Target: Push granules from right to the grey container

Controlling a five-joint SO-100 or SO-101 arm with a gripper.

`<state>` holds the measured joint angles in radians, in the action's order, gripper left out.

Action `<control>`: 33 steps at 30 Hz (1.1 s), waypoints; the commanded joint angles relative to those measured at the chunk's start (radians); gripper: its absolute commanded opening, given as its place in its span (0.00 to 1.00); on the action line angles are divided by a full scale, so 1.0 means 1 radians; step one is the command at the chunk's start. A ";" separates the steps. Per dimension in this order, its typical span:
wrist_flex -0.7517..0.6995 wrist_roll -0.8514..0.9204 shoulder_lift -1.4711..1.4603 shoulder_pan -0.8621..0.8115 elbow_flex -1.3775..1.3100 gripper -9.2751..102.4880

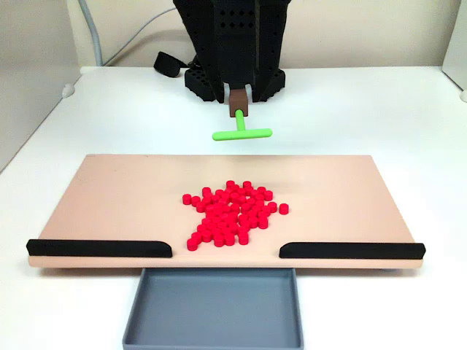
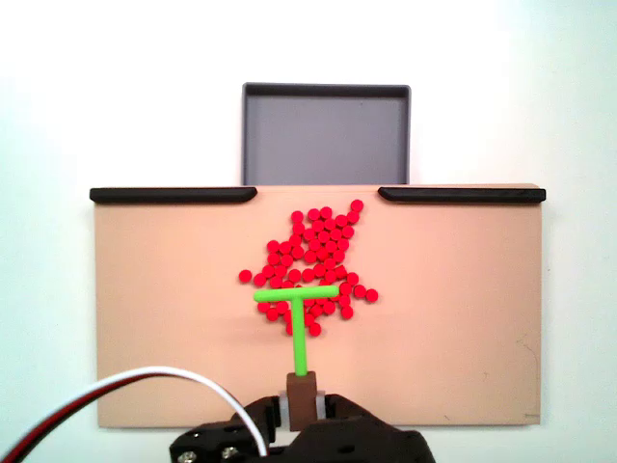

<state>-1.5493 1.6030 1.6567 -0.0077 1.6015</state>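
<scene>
Nearest us sits the grey container [image 1: 211,310], touching the beige board [image 1: 109,204]. On that board we see the granules [image 1: 232,213]. Beyond them our gripper [image 1: 239,111] pinches the green pusher [image 1: 241,133].

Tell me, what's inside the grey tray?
Nothing: the grey tray shows a bare floor in both fixed views. All red beads lie on the beige board, none in the tray.
</scene>
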 commanded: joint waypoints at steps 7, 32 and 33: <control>-0.002 0.005 -0.015 -0.011 -0.005 0.08; -0.002 -0.077 -0.008 -0.003 -0.005 0.08; -0.002 -0.077 -0.008 -0.002 -0.005 0.08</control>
<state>-1.5478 1.5309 1.6045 -0.0215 1.6015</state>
